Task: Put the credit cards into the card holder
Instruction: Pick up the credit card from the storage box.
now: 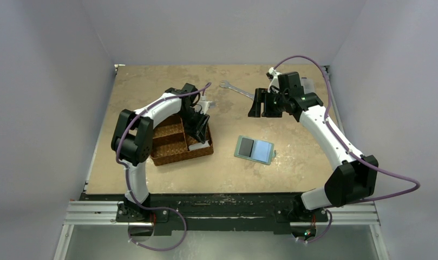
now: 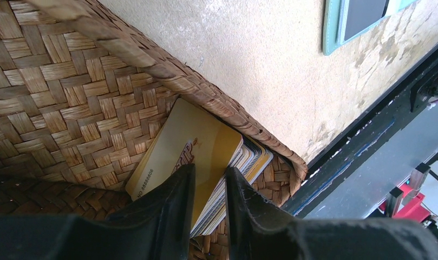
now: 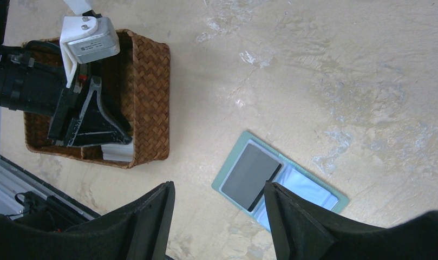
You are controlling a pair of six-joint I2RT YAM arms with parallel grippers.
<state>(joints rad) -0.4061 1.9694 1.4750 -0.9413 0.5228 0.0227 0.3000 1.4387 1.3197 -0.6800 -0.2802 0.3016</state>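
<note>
I find the cards stacked on edge in a corner of the basket, the yellow one outermost, leaning on the woven wall. My left gripper reaches into that compartment, with its fingers close on either side of the stack's edge. I cannot tell whether they pinch. The holder lies open on the table, well apart from the basket, with tabletop showing on every side. My right gripper hangs raised beyond it, jaws wide, holding nothing. A wrench lies near the far edge.
</note>
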